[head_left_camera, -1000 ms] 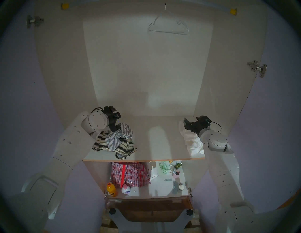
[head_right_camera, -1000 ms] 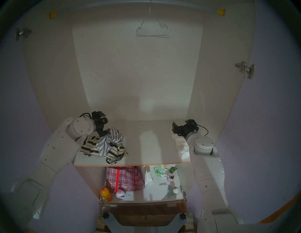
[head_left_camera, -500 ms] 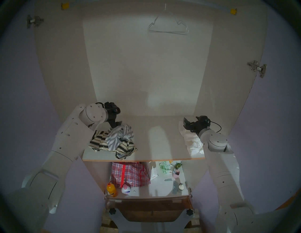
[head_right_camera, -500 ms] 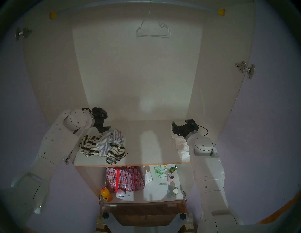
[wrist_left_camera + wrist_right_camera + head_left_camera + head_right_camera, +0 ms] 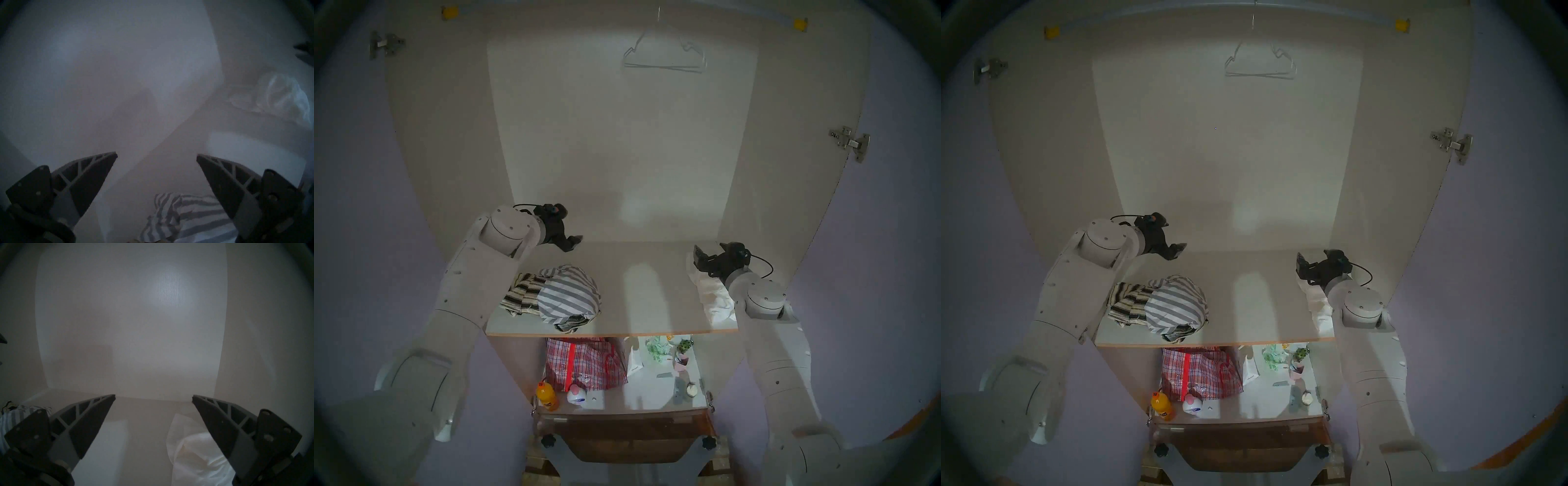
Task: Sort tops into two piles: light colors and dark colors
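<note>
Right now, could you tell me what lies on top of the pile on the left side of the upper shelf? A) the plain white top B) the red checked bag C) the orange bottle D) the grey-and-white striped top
D: the grey-and-white striped top drapes over the black-and-cream striped top, with the left gripper open and clear above it.

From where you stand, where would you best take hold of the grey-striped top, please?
Probably the bunched folds at the back of the grey-striped top, where the cloth rises in ridges. Come from above with the left gripper, which hangs open behind it. The front is a smooth dome, harder to pinch.
</note>
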